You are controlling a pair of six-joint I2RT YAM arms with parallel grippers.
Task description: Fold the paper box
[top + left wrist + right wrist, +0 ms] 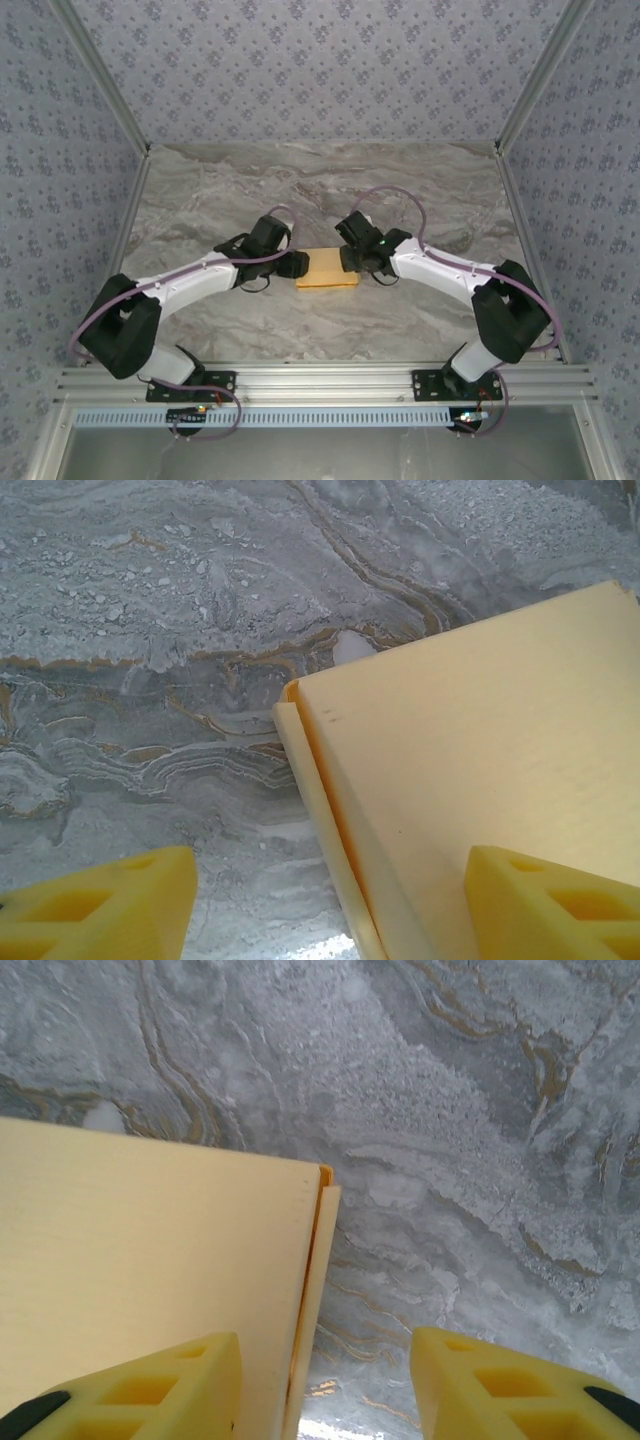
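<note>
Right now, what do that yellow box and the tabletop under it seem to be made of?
The paper box looks like thin matte card: a pale, faintly grained face with layered sheet edges at its corner. The table looks like grey marble with ochre veins and a slight sheen, though it could be a printed laminate.

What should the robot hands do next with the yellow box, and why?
Probably close the left gripper on the edge of the paper box. It lies flat, its layered edge runs between those open jaws, and the right gripper, also open, straddles the other end.
</note>
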